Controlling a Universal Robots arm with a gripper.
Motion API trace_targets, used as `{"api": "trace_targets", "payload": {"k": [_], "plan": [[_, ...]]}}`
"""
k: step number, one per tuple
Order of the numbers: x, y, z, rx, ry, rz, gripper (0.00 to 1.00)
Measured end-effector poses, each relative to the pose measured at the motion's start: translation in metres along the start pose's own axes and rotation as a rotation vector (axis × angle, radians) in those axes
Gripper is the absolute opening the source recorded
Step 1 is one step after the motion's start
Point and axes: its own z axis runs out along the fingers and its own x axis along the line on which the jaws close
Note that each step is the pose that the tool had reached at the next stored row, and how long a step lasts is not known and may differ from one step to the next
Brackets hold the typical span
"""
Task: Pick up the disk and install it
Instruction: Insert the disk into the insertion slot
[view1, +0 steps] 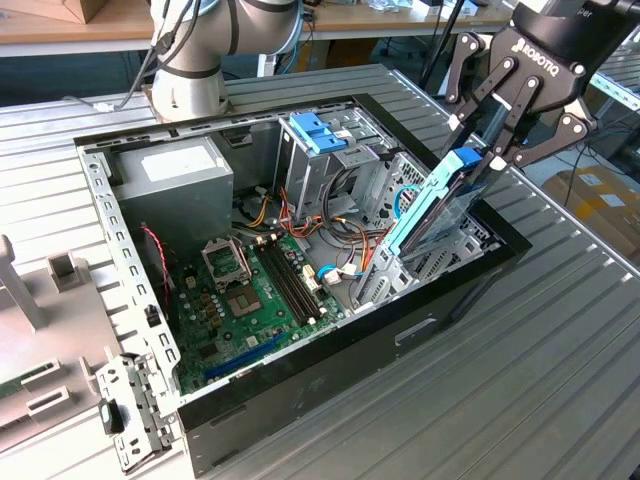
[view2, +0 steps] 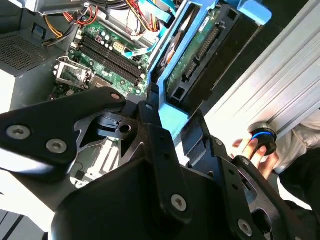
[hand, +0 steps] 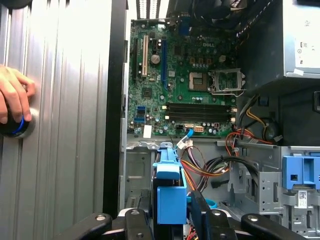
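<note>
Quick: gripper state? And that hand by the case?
Gripper: shut on the disk, held tilted over the open case.
Hand: touching a blue-ringed knob on the table.

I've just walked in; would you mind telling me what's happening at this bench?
The robot arm's gripper is shut on the upper end of the disk, which sits in a blue rail. The disk hangs tilted in the open computer case, lower end down inside it, upper end above the rim, so not yet installed. A person's hand rests on a blue-ringed button on the table beside the case.
</note>
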Motion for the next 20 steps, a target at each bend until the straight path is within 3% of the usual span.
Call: {"api": "trace_targets", "payload": {"k": [2, 3, 11, 20], "plan": [[-0.0003, 0.0001, -0.001, 0.0, -0.0007, 0.0, 0.45], [-0.0003, 0.0001, -0.0013, 0.0, -0.0009, 0.0, 0.36], [-0.0004, 0.0002, -0.003, 0.0001, -0.0069, 0.0, 0.36], [-0.0004, 0.0002, -0.003, 0.0001, -0.008, -0.001, 0.36]]}}
